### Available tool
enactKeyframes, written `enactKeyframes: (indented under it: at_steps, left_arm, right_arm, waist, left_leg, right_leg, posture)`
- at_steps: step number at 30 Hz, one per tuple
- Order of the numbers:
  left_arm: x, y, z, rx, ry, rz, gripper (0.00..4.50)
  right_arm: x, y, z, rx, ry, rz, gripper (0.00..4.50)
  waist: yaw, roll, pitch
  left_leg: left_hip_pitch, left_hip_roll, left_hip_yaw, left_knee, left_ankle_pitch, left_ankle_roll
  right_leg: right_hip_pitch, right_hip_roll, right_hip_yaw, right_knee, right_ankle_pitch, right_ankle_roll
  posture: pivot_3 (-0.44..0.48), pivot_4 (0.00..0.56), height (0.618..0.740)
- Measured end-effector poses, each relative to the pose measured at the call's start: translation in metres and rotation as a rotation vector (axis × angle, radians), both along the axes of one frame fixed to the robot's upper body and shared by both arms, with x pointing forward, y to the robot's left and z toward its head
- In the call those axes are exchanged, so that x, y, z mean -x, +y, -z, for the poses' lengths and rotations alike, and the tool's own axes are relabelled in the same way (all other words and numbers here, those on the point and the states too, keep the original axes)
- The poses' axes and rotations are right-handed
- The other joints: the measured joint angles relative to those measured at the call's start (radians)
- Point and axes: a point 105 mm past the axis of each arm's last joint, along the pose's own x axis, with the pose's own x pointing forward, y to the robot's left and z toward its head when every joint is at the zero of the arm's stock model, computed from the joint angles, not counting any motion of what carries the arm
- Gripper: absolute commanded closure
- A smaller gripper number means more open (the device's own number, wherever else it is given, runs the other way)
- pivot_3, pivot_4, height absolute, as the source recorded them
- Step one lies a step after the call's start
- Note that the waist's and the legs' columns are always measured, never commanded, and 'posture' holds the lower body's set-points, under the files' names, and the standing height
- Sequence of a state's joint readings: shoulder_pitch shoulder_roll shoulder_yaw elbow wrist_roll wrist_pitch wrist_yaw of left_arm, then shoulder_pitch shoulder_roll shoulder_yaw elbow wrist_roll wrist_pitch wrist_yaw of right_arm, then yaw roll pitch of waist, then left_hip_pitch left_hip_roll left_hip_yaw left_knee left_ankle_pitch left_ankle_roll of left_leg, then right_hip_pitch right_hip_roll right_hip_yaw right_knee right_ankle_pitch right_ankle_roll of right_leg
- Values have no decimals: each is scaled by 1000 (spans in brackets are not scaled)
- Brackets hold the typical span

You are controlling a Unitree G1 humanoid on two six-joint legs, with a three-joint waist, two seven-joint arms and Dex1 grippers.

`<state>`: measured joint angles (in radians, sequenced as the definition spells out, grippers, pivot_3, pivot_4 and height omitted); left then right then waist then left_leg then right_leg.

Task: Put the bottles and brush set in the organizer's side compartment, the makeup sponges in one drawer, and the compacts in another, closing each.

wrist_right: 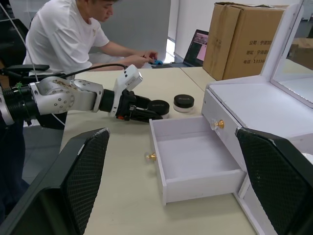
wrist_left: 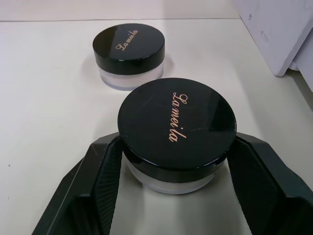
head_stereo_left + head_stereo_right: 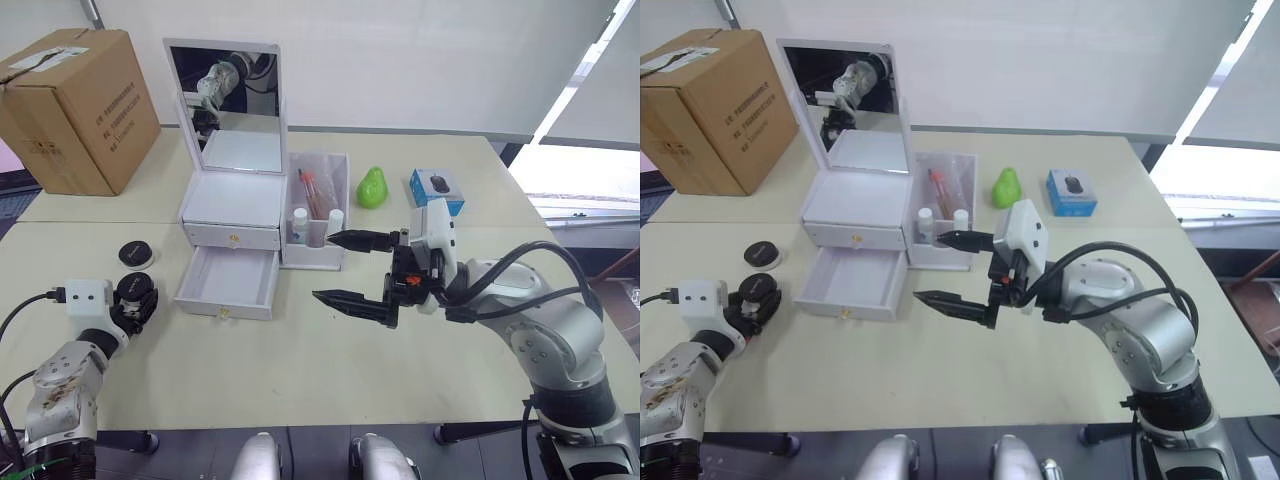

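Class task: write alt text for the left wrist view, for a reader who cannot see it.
The left pincer brackets a round black compact lettered in gold script, one finger on either side. A second compact sits beyond it on the pale table, beside a corner of the white organizer.

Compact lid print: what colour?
Gold script on the black compact lid, clearest in the left wrist view.

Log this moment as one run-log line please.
left end effector: around near compact, not lifted | right end effector: open, empty, above table | lower drawer: open, empty | second compact: on table
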<state>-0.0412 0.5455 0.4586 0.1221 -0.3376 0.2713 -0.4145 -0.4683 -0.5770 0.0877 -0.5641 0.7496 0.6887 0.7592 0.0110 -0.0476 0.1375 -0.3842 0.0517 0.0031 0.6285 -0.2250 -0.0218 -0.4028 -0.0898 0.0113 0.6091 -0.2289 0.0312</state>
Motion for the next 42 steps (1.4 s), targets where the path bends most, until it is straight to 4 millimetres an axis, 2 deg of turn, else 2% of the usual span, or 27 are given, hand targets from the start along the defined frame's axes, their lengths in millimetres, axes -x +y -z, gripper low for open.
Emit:
enactKeyframes:
  at_steps: [2,6,8,11,14,16,22,36,42]
  left_arm:
    - [1,2,-13,-16,-56,6,1592]
    - [5,-2,-52,-86,-190,90,1592]
    - [8,-14,-63,-97,-218,167,1592]
    - [10,-48,-71,-56,-227,343,1592]
    - [10,-78,-67,-31,-183,495,1592]
    - [10,-83,-60,-13,-151,521,1592]
    - [10,-82,-48,13,-90,522,1592]
    - [10,-90,-38,20,-15,563,1592]
    - [9,-87,-33,14,2,559,1592]
  right_arm:
    - [0,0,1,0,2,3,0]
    - [2,0,1,2,0,4,0]
    - [2,-1,3,3,8,8,0]
    - [1,-1,7,11,14,17,0]
    - [1,1,9,15,17,19,0]
    - [1,1,9,14,18,24,0]
    - [-1,0,11,11,26,45,0]
    - [1,1,8,6,10,57,0]
    - [2,1,8,6,7,62,0]
  waist:
    - [0,0,0]
    - [1,1,1]
    - [1,1,1]
    - [3,1,1]
    - [1,1,1]
    - [-1,1,1]
    - [-2,1,1]
    - [1,2,1]
    - [1,2,1]
  left_leg:
    - [0,0,0,0,0,0]
    - [0,0,0,0,0,0]
    - [0,0,1,0,0,0]
    - [-1,0,1,0,0,0]
    - [-1,0,1,0,0,0]
    - [0,0,0,0,0,0]
    - [1,0,-1,0,0,0]
    - [0,0,-1,0,0,0]
    - [0,0,-1,0,0,0]
  right_leg:
    - [0,0,0,0,0,0]
    - [0,-1,0,0,-3,-4]
    - [0,-1,0,0,-3,-5]
    - [0,-1,0,0,-3,-5]
    - [0,0,0,0,-5,-1]
    - [0,1,1,1,-6,0]
    - [0,2,2,1,-7,1]
    - [0,1,2,0,-8,2]
    - [0,1,2,0,-8,2]
  posture:
    - [0,150,729]
    - [0,150,729]
    - [0,150,729]
    - [0,150,729]
    - [0,150,729]
    - [0,150,729]
    - [0,150,729]
    - [0,150,729]
    - [0,150,729]
